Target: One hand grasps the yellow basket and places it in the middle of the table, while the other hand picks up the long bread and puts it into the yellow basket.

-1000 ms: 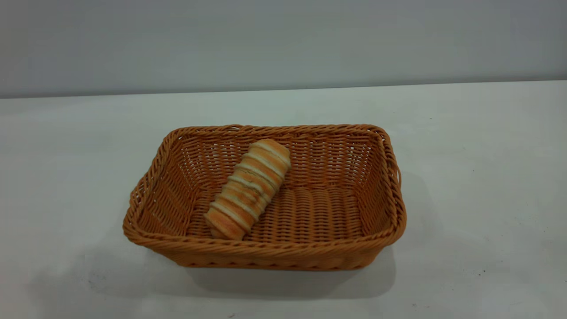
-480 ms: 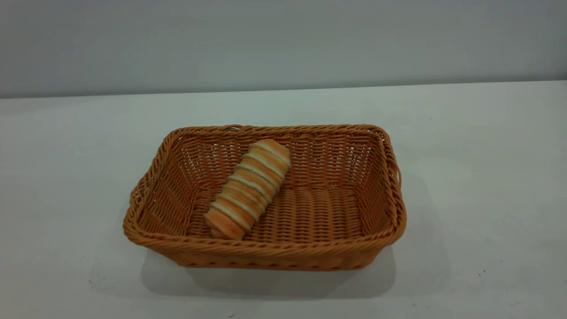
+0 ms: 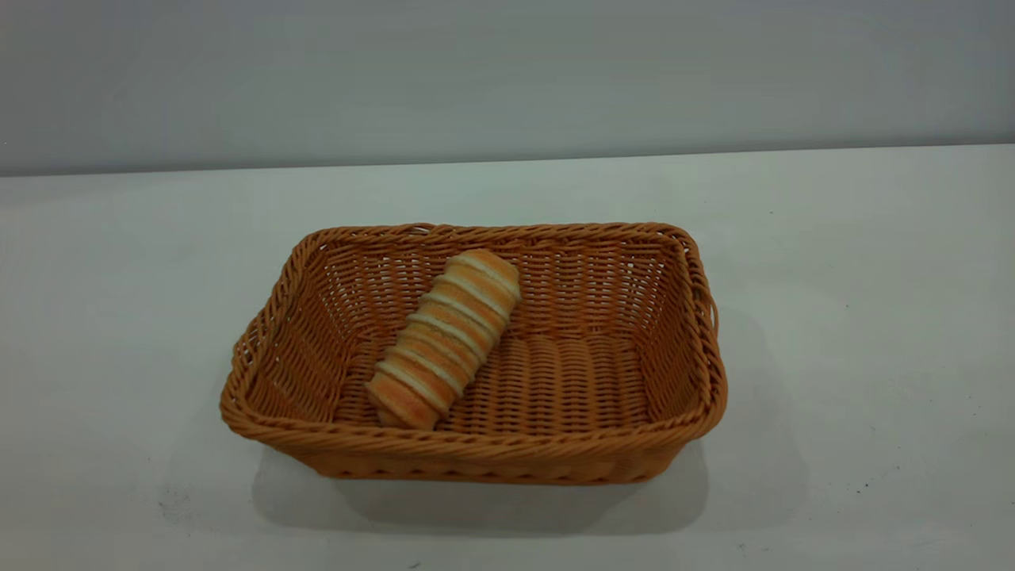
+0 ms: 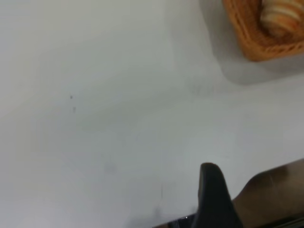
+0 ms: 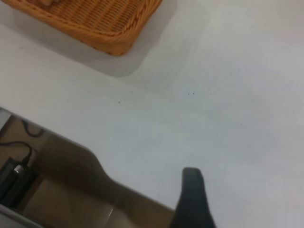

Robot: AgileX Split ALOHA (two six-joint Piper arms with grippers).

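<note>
The orange-tan woven wicker basket (image 3: 507,444) stands near the middle of the plain white table (image 3: 856,277). The small striped long bread (image 3: 444,339) lies slanted inside it, one end on the ribbed floor and the other leaning up the far wall. Neither arm appears in the exterior view. Each wrist view shows only one black finger, left gripper (image 4: 214,199) and right gripper (image 5: 192,199), over the table edge, well apart from the basket; I cannot tell how the jaws stand.
</note>
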